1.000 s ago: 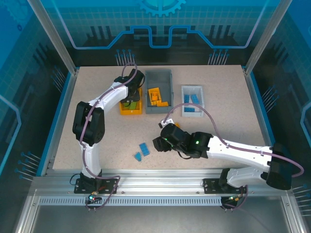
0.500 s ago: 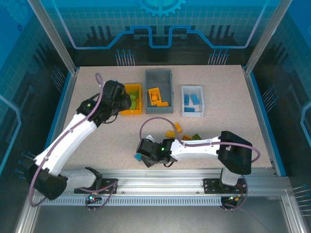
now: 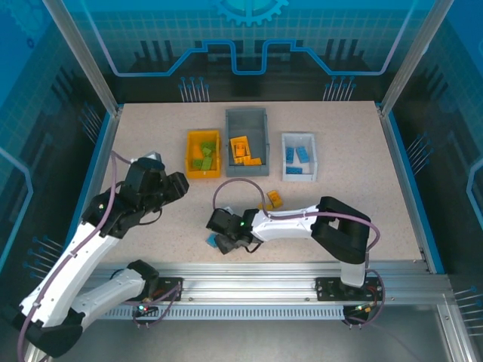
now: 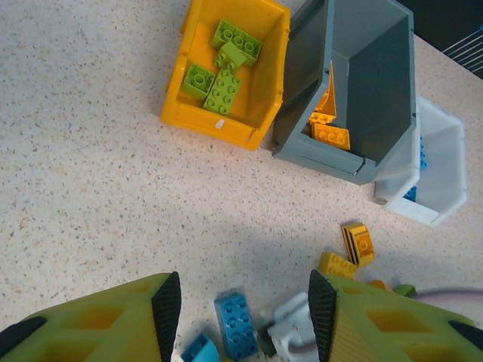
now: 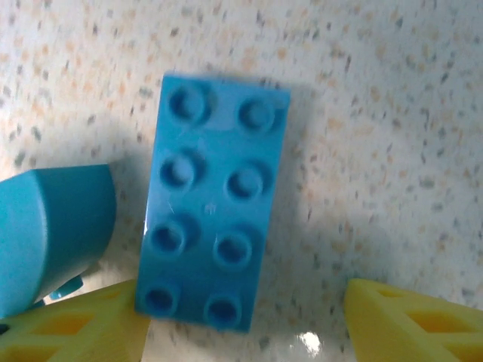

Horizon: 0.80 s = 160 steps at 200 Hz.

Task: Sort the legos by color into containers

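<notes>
Your right gripper (image 5: pixel 241 320) hung low over a blue brick (image 5: pixel 213 241) at the near middle of the table (image 5: pixel 377 113), jaws spread wide and pinching nothing. The brick lay flat, studs up, mostly just ahead of the fingertips. One end met one yellow finger (image 5: pixel 72 328) and sat well apart from the other; whether it touched that finger, I could not tell. A rounded blue piece (image 5: pixel 53 234) sat just beside the brick.

The right wrist view gave you the brick's eight studs, in two rows of four. In the top view the gripper covered it, leaving slivers of blue.

Your left gripper (image 4: pixel 243 302) hung to the left, also spread and empty. Its camera showed what the right one did not: the yellow bin (image 4: pixel 189 113) holding green bricks (image 4: pixel 225 68), the grey bin (image 4: pixel 377 83) with orange bricks (image 4: pixel 330 134), the white bin (image 4: pixel 438 151) to the right, and loose orange bricks (image 4: pixel 358 243) near the right arm.

The blue brick's long axis ran crosswise to the line between the right fingers, slightly tilted.
</notes>
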Each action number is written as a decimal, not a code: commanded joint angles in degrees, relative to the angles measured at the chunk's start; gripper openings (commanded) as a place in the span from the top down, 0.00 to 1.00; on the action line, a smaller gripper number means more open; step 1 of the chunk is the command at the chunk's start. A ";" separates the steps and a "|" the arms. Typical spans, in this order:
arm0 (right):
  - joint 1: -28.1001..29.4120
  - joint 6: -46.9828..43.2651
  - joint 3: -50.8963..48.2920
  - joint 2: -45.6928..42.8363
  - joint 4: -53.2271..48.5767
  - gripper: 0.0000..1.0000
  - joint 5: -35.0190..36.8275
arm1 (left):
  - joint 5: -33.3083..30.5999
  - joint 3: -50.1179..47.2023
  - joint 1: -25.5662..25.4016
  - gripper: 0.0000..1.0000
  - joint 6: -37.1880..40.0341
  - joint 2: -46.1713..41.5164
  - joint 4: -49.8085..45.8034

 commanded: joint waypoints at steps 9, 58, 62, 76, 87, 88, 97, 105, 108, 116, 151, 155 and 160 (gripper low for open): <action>-1.34 -0.42 3.69 3.25 1.11 0.39 -1.20 | 2.23 -1.61 -0.30 0.48 -2.21 -1.56 -3.14; -2.18 -0.60 5.51 3.62 -0.29 0.65 1.26 | 5.61 -2.49 -0.34 0.48 -3.05 -2.44 -1.73; -2.18 -0.60 5.18 2.91 -0.38 0.66 1.70 | 6.30 -2.62 -0.31 0.48 -3.06 -2.52 -1.15; -2.39 -0.43 3.23 -1.37 -0.82 0.68 4.16 | 10.06 -2.97 -0.32 0.48 -3.36 -2.59 1.54; -3.41 -0.44 1.18 -5.88 -1.25 0.69 5.78 | 12.66 -3.22 -0.37 0.48 -3.83 -2.07 3.79; -3.50 -0.43 0.94 -6.46 -1.30 0.69 5.89 | 12.96 -3.24 -0.40 0.48 -3.92 -2.00 4.04; -5.07 -0.45 -1.17 -10.71 -1.63 0.69 6.88 | 14.66 -3.27 -0.45 0.48 -4.15 -0.78 5.40; -7.20 -0.56 -3.04 -14.42 -2.19 0.69 7.34 | 15.72 -3.08 -0.73 0.48 -4.28 0.64 6.32; -8.22 -0.59 -3.65 -15.73 -2.41 0.69 7.37 | 16.00 -3.01 -0.91 0.48 -4.37 1.17 6.79; -11.14 -0.77 -5.16 -18.91 -3.68 0.69 7.67 | 16.37 -2.52 -1.81 0.48 -4.51 2.66 8.14; -28.32 -4.17 -8.07 -26.35 -7.76 0.69 4.72 | 12.54 0.10 -10.65 0.49 -4.74 9.01 16.20; -30.12 -4.69 -7.66 -26.46 -8.19 0.69 4.33 | 11.96 0.27 -11.69 0.49 -4.77 10.03 17.23; -32.27 -5.25 -6.89 -26.27 -8.81 0.69 4.04 | 11.17 0.48 -12.99 0.49 -4.91 11.20 18.34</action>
